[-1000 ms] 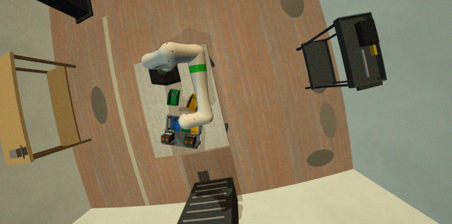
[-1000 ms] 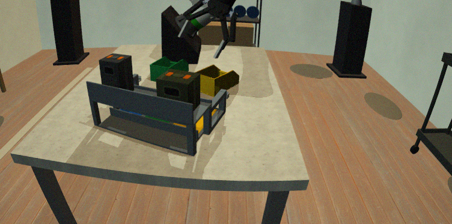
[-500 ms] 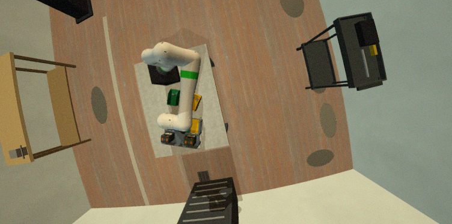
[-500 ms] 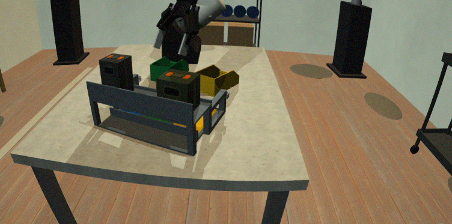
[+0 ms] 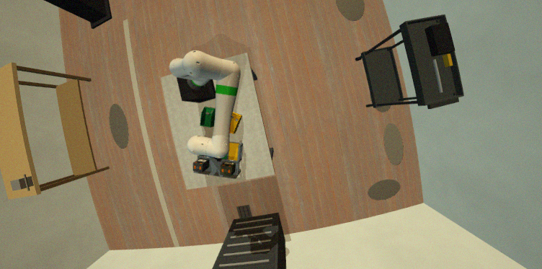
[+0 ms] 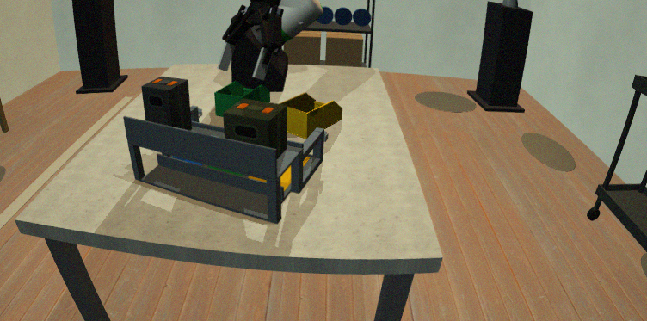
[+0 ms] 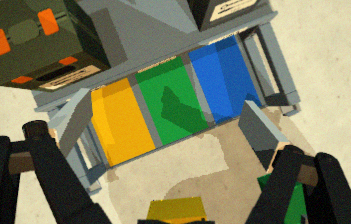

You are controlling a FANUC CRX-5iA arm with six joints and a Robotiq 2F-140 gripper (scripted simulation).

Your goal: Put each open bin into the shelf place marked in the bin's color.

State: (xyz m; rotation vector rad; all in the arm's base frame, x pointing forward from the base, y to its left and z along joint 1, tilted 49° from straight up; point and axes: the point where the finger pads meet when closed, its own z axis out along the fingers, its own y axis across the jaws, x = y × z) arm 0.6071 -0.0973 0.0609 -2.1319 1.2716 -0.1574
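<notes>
An open green bin [image 5: 207, 117] [image 6: 234, 96] [image 7: 290, 201] and an open yellow bin [image 5: 235, 122] [image 6: 312, 115] [image 7: 178, 210] stand on the table [image 6: 362, 182] just in front of the grey shelf [image 6: 199, 146] [image 7: 141, 30]. The shelf floor has a yellow mark [image 7: 118, 122] [image 5: 234, 151], a green mark [image 7: 173, 100] and a blue mark [image 7: 223, 75], all bare. My gripper [image 6: 241, 61] [image 7: 168, 107] is open and empty. It hangs above the table between the bins and the shelf front, looking down at the marks.
Two dark boxes with orange tabs [image 6: 166, 101] [image 6: 255, 123] [image 7: 31, 42] sit on the shelf's top board. The robot's black base [image 5: 195, 92] stands at the table's far end. Black pillars [image 6: 500, 55] and a cart [image 5: 414, 65] stand on the floor around.
</notes>
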